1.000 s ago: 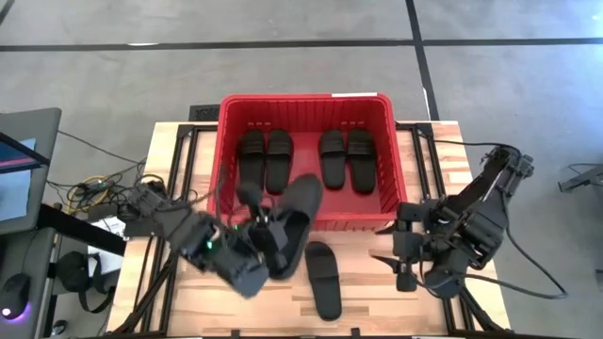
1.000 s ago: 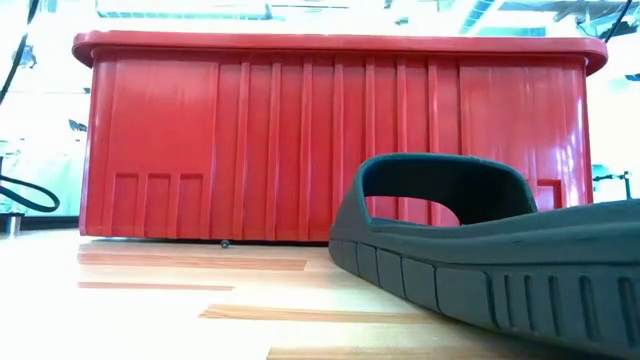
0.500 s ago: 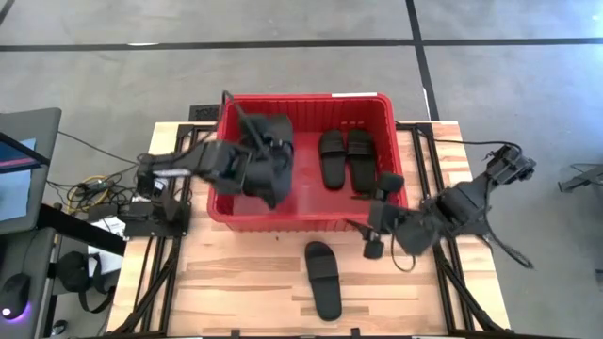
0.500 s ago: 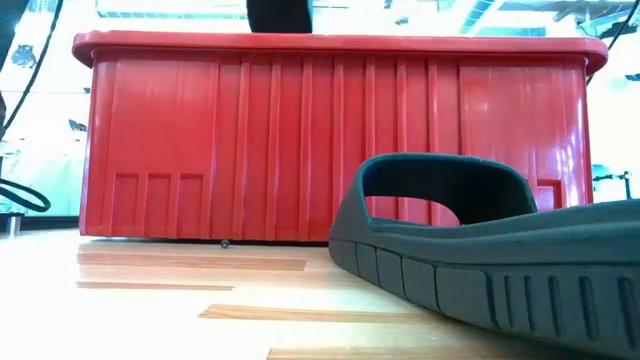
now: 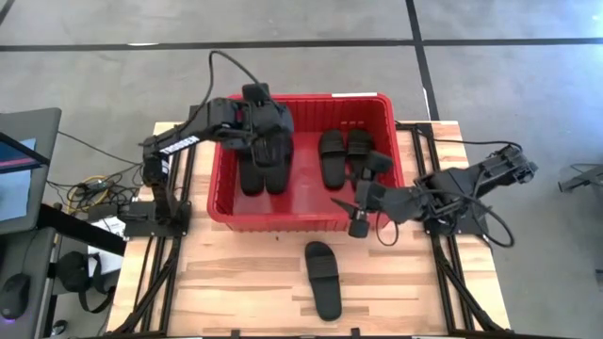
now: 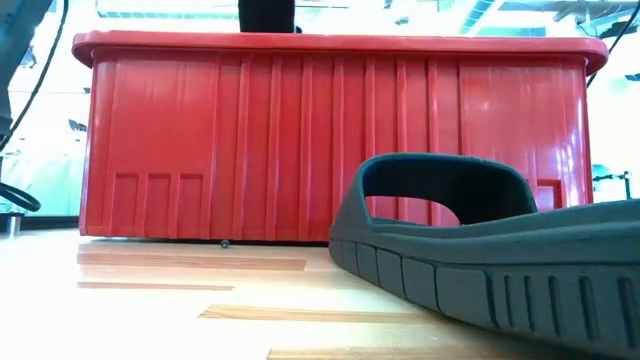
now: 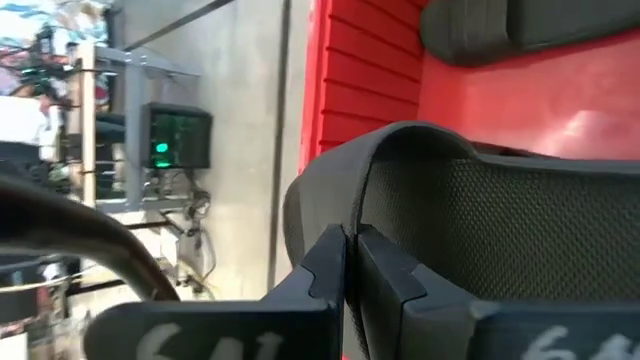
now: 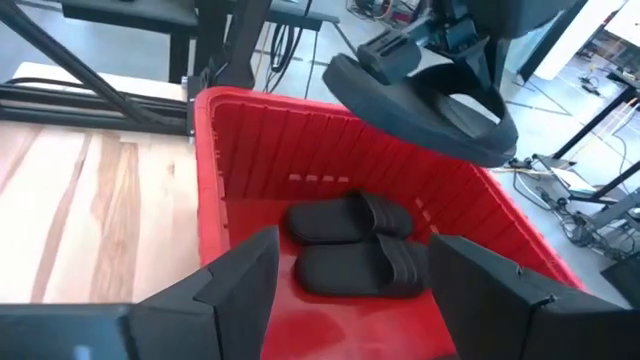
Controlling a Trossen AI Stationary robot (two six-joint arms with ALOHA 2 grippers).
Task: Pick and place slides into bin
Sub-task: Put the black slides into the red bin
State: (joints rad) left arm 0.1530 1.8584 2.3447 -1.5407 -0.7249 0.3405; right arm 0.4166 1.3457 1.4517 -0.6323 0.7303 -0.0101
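Observation:
The red bin [image 5: 306, 218] stands at the table's far middle, with two pairs of black slides lying flat in it: one at the left [image 5: 261, 177], one at the right [image 5: 345, 157]. My left gripper [image 5: 252, 121] is shut on another black slide [image 5: 273, 127], high over the bin's far left part. The right wrist view shows this slide [image 8: 430, 95] above the bin. One more slide [image 5: 323, 279] lies sole down on the table in front of the bin. My right gripper [image 5: 361, 214] is open and empty at the bin's near right rim. My left gripper pinches the edge of the slide's strap [image 7: 352, 225] between its two fingers. The slide is lifted clear above the bin and tilted, as the right wrist view shows [image 8: 470, 130].
Bare wooden table lies left and right of the loose slide, which fills the low view's foreground [image 6: 480, 260] before the bin's near wall [image 6: 250, 150]. Metal frame rails [image 5: 184, 151] run along both sides of the table.
My left gripper has carried the slide from in front of the bin's near wall up over the rim toward the table's far edge, to above the bin's far left part. My right gripper has gone toward the table's left and far edges, to the bin's near right rim.

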